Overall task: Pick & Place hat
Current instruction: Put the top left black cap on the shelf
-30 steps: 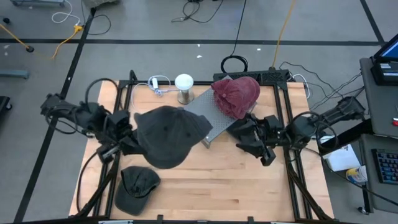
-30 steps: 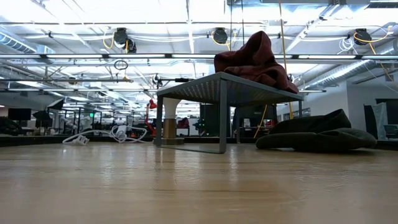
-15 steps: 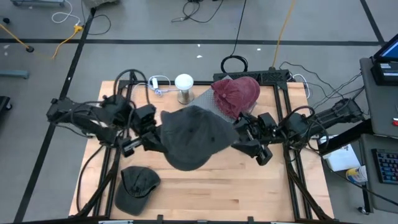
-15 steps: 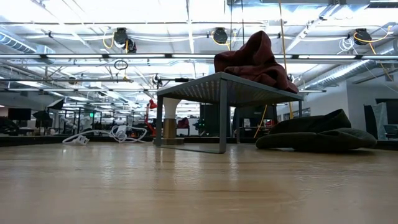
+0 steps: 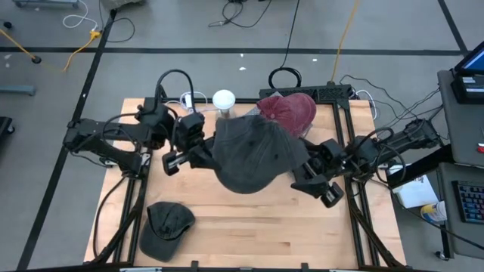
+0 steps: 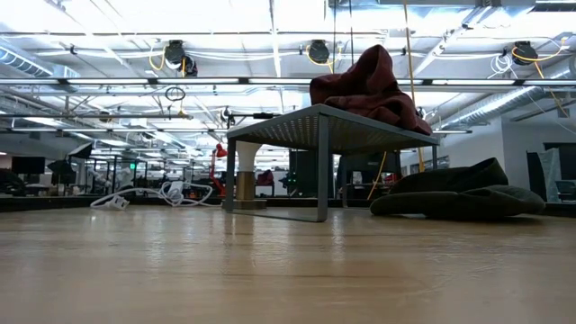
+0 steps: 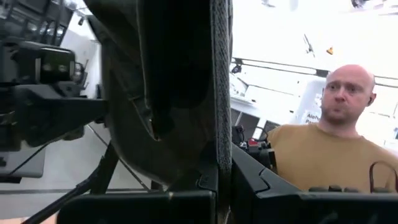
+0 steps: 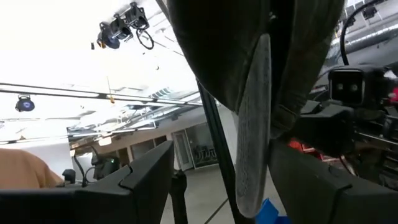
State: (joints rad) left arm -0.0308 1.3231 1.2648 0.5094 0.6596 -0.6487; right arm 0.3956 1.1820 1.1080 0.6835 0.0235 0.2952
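A dark grey hat (image 5: 253, 155) hangs in the air over the middle of the table, with my left gripper (image 5: 203, 156) shut on its left edge. My right gripper (image 5: 308, 172) stands open at the hat's right side. In the right wrist view a grey strip of the hat (image 8: 254, 143) hangs between its fingers (image 8: 149, 180); whether it touches them I cannot tell. A red hat (image 5: 289, 113) lies on a grey metal stand (image 6: 324, 126) at the far side. Another dark cap (image 5: 166, 225) lies flat on the table near the front left corner. My left gripper pinches the hat's edge (image 7: 221, 143) between its two fingers, coming from the table's left and slanting a little upward. The hat stands up past the fingers, lifted clear of the table. Its crown reaches toward the stand.
A white-topped cylinder (image 5: 224, 106) and a coiled white cable (image 5: 189, 100) sit at the far edge, left of the stand. A person in a tan shirt (image 7: 329, 155) shows beyond the table. Bare wood (image 5: 257, 227) lies in front of the arms.
My left gripper, still shut on the dark grey hat, has carried it toward the table's right and far side, up to the stand. The hat has stayed clear of the table and now overlaps the stand and the right gripper. My right gripper has risen and tipped upward a little.
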